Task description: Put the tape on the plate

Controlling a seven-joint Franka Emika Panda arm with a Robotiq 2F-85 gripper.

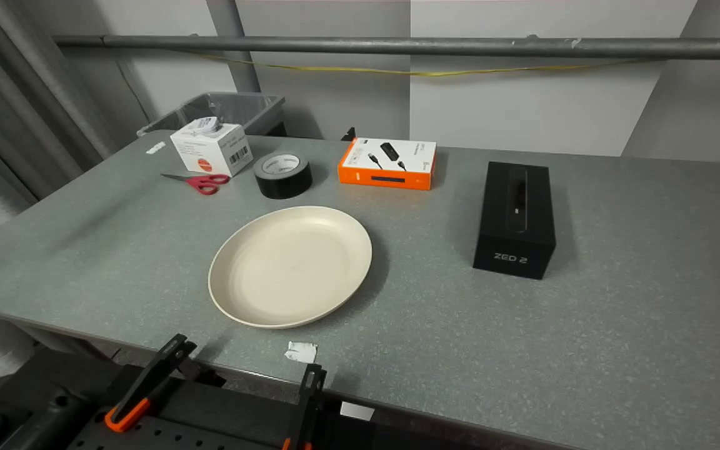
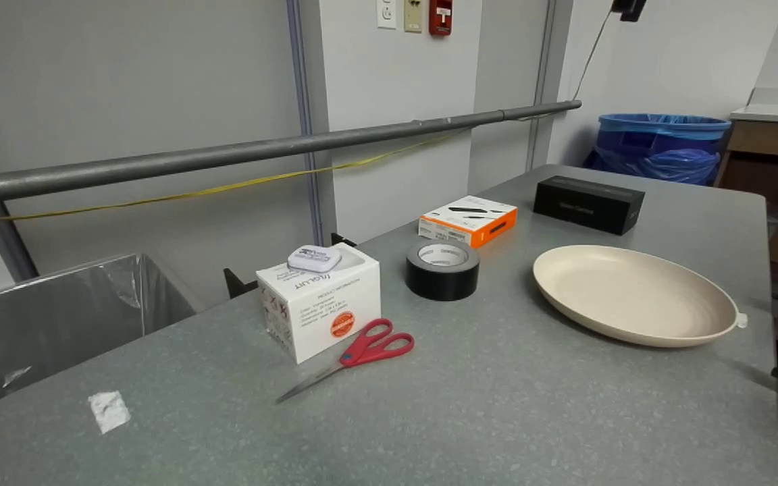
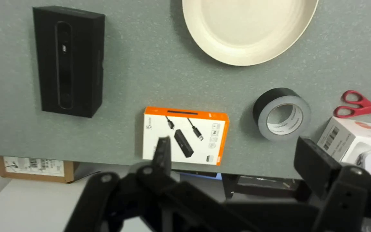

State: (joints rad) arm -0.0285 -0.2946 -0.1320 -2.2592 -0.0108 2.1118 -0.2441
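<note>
Tape (image 1: 283,182) lies flat on the table (image 1: 616,337), its hole pointing up. It is round, just as wide one way as the other. The gripper (image 3: 232,141) has its jaws wide apart. In the wrist view, the tape is just past the tip of the jaw on the view's right, a bit to the inside, not touching. How high the jaws are is hard to tell. Farther past the tips is the plate (image 2: 632,293), apart from the tape, partly cut off at the top of the wrist view. Words inside the hole are hard to read. Seen mostly between the jaws, an orange and white box (image 3: 188,133) is partly covered by one jaw. The other jaw hides some of a white box (image 3: 354,135), and the view's edge cuts it off.
</note>
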